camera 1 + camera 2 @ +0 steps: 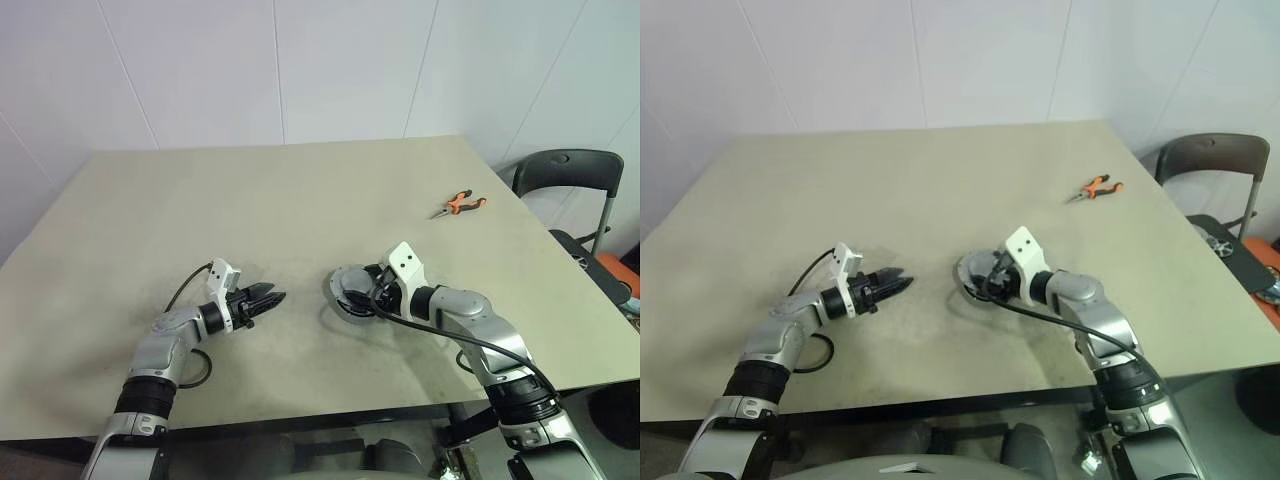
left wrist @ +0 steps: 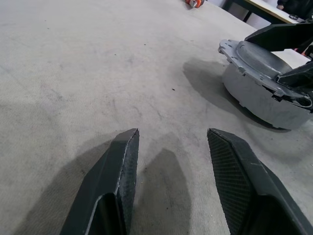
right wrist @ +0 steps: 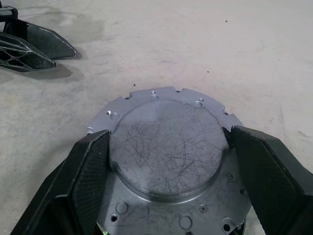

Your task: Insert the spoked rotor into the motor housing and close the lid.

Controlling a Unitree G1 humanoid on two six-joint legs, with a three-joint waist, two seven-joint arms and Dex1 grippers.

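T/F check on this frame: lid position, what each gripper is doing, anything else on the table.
1. The lid lies plain grey face up on the motor housing. True.
2. The right gripper has a finger on either side of the lid. True.
3. The left gripper holds the lid. False: it is open and empty, apart from it.
4. Orange-handled pliers lie beside the left gripper. False: they lie far off, toward the table's far right.
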